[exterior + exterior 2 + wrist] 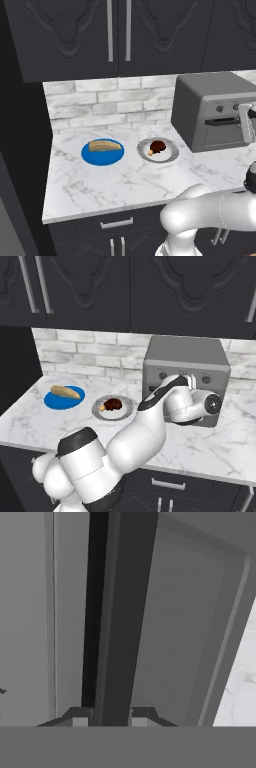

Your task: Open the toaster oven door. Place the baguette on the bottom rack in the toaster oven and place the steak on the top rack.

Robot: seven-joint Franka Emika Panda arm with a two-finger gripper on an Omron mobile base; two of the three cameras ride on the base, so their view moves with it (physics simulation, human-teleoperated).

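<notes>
The tool (110, 717) is closed on the door's bar handle (122, 612), frame centre. The toaster oven door (225, 131), right edge, remains shut. The handle should be drawn outward and downward along the hinge arc, with grip kept square.

No text, label, brand, number or sign could be read anywhere; the toaster oven (215, 111) knobs (small and blurred) bore no legible markings.

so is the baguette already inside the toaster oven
No, the baguette lies on the blue plate out on the counter, left of the toaster oven.
</notes>
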